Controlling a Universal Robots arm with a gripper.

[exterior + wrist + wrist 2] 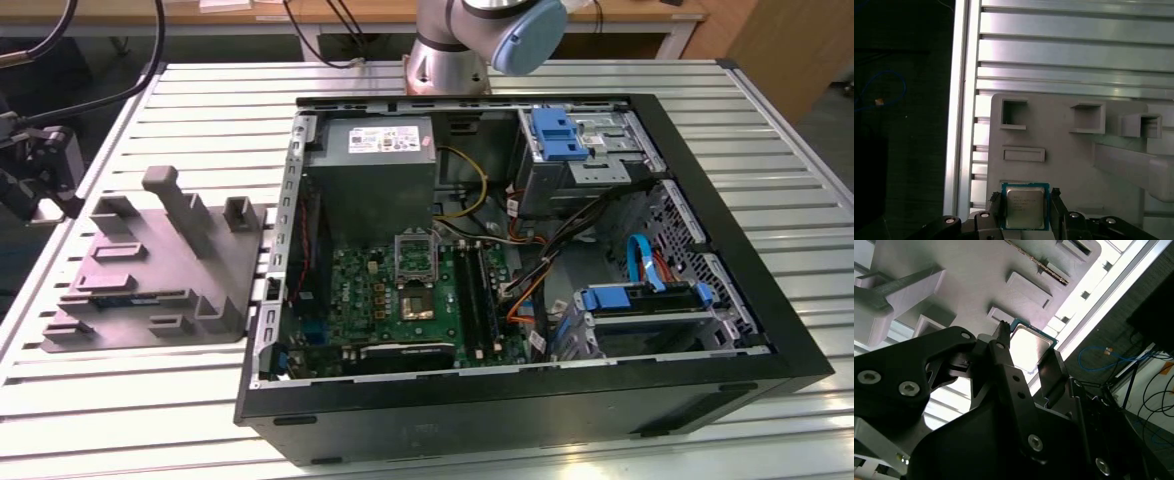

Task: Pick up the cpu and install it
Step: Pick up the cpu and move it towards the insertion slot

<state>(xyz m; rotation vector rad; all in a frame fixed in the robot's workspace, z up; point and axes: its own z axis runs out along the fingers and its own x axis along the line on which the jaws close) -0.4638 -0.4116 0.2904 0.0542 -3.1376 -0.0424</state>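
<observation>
Evidently the pick-up step is in hand: in the first wrist view the gripper [1025, 196] holds the cpu [1025, 209] in the air, clear of the grey-purple fixture [1069, 160]. By my judgement, the next move calls for an even, level hold on the thin edges.

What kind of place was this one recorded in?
Likely a robotics lab bench set up for PC assembly: a slotted aluminium table, an open desktop computer case with its motherboard exposed, a grey parts fixture, and a robot arm.
</observation>
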